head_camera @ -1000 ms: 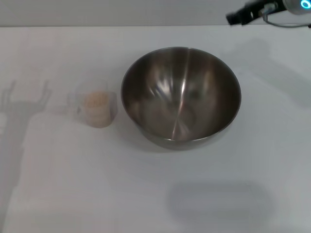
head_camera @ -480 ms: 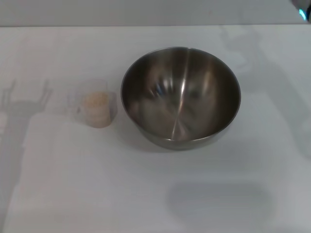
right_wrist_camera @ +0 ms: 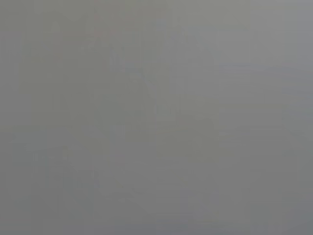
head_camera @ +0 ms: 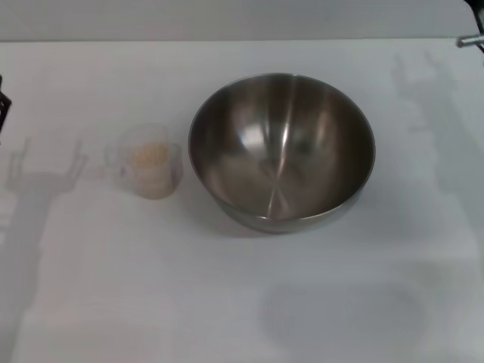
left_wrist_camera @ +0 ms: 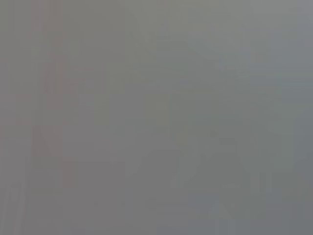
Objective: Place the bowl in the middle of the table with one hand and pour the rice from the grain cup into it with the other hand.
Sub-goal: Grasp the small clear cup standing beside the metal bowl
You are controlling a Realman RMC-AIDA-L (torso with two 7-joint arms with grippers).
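Note:
The large steel bowl (head_camera: 281, 151) stands upright and empty near the middle of the white table (head_camera: 242, 302). The small clear grain cup (head_camera: 149, 168) stands upright just left of the bowl, apart from it, with pale rice (head_camera: 150, 157) inside. Only a dark sliver of my left gripper (head_camera: 2, 106) shows at the left edge of the head view, well left of the cup. A small part of my right gripper (head_camera: 470, 39) shows at the top right corner, far from the bowl. Both wrist views show only plain grey.
The table's far edge (head_camera: 227, 40) runs along the top of the head view. Faint arm shadows lie on the table at the left (head_camera: 41, 174) and right (head_camera: 431, 98).
My right gripper has drawn back from the top right until almost out of view. A sliver of my left gripper has come in at the left edge. Bowl and cup have not moved.

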